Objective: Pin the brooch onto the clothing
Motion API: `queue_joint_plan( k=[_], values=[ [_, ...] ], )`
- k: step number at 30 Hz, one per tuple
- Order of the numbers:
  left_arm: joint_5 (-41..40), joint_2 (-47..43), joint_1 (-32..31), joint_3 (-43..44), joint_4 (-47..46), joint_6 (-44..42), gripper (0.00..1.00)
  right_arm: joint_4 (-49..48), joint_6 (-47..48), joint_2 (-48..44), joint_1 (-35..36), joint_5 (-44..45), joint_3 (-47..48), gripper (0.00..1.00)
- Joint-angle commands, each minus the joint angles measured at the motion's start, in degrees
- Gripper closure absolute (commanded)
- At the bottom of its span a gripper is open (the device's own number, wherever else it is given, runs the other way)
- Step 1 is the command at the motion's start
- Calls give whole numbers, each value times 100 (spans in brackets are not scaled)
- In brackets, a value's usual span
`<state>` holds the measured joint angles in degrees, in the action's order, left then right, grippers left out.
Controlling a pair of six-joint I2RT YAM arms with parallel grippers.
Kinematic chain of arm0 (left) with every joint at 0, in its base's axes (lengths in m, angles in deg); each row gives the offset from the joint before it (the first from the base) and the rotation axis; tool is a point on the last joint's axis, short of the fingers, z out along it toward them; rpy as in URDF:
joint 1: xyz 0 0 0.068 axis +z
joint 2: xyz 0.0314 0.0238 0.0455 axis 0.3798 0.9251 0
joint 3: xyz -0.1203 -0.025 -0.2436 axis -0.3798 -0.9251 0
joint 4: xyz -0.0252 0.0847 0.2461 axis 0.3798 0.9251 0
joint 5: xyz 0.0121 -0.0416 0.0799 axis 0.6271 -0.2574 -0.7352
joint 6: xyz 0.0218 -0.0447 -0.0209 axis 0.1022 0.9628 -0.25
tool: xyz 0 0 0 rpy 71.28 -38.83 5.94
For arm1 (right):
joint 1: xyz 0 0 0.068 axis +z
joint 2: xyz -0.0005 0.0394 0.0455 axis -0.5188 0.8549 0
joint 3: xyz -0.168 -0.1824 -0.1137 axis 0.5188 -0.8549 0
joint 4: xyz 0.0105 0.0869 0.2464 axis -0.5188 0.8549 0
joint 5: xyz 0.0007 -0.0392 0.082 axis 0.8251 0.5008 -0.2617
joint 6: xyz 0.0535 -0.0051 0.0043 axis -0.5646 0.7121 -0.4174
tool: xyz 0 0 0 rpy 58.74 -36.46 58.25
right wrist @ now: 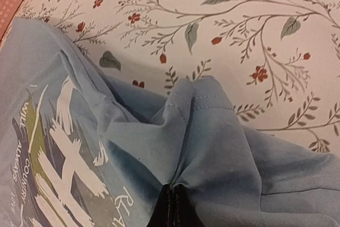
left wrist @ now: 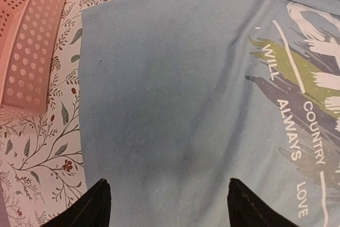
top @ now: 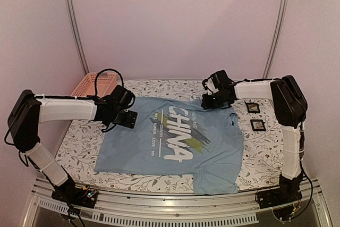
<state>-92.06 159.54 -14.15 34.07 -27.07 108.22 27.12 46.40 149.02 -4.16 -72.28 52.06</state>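
Note:
The clothing [top: 159, 147], a light blue T-shirt with a white "CHINA" print, lies spread on the floral cloth. My right gripper [top: 215, 101] is at the shirt's far right edge. In the right wrist view this gripper [right wrist: 173, 188] is shut on a pinched, bunched fold of the clothing [right wrist: 223, 147] near a stitched hem. My left gripper [top: 126, 116] hovers over the shirt's left side. Seen from the left wrist, that gripper [left wrist: 167, 184] is open, with plain blue clothing [left wrist: 175, 89] between its fingers. The brooch is out of view.
A pink perforated basket [top: 95, 84] stands at the back left, beside the shirt's edge [left wrist: 26, 46]. Two small black square frames [top: 253, 107] [top: 258, 125] lie on the floral tablecloth [top: 79, 147] right of the shirt.

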Motion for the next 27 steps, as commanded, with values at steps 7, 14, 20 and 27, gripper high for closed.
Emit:
queue_joint_plan(
  k=[7,14,20,27],
  values=[
    [-144,-220,52,-159,82,-62,25,-671,-971,-1603,648,-144,-2661,79],
    [-179,-260,48,-182,84,-81,25,263,-628,-2471,565,-30,-2762,66],
    [-170,-252,49,-194,71,-73,25,467,255,-2151,218,38,-1695,60],
    [-215,-424,52,-314,170,-69,25,849,972,-404,235,-692,45,49]
  ],
)
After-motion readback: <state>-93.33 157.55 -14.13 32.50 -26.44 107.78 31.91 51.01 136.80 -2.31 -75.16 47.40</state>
